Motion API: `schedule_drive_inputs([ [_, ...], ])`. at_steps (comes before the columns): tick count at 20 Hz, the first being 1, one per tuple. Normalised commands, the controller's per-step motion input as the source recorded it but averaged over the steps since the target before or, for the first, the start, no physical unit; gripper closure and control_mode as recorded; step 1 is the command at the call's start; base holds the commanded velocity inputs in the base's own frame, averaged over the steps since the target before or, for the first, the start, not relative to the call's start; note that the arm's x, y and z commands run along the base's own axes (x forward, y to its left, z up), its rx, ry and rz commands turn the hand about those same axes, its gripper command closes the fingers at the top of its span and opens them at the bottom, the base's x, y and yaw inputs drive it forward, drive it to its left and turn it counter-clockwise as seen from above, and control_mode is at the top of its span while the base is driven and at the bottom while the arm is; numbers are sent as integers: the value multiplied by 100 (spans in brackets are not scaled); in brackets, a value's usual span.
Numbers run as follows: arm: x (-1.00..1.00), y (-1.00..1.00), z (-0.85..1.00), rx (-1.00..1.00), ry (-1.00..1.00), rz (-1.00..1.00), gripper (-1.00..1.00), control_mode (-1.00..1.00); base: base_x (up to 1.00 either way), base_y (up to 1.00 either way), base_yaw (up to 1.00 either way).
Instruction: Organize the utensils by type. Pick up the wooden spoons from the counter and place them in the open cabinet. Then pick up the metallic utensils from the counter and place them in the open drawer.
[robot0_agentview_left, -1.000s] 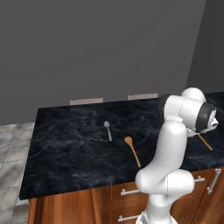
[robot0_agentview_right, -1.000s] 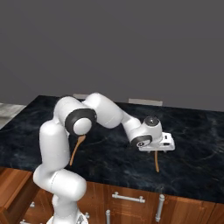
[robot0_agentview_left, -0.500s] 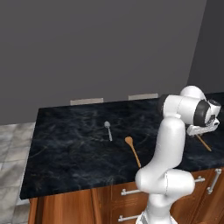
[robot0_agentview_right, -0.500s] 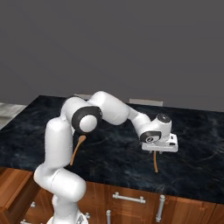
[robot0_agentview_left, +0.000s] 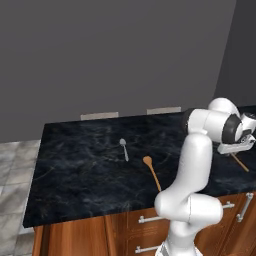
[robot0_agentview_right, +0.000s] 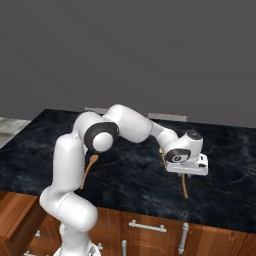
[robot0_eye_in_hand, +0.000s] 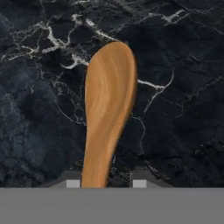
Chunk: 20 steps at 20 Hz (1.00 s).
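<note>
Since the earlier frame the arm has swung further right along the counter (robot0_agentview_left: 90, 165) and the gripper (robot0_eye_in_hand: 106, 183) has stayed over 1 wooden spoon (robot0_eye_in_hand: 107, 109), jaws narrowed on either side of its handle; whether they grip is unclear. Another wooden spoon (robot0_agentview_left: 151, 171) and the metal spoon (robot0_agentview_left: 123, 148) lie mid-counter

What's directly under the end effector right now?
A wooden spoon lies on the black counter under the end effector, its handle running between the fingertips. The end effector's body covers the middle of the spoon in the right base view, so contact cannot be confirmed.
</note>
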Motion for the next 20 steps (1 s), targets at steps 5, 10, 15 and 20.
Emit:
schedule_drive_inputs([
  [5, -25, 5, 40, -4, -3, 0, 100, -100, 0, 0, 0],
  [10, -53, 1, 69, 0, -12, 6, 100, -100, 0, 0, 0],
  [15, -50, 20, 66, -1, -9, 14, 100, -100, 0, 0, 0],
  [20, -9, 56, 64, -10, 3, 8, 100, -100, 0, 0, 0],
])
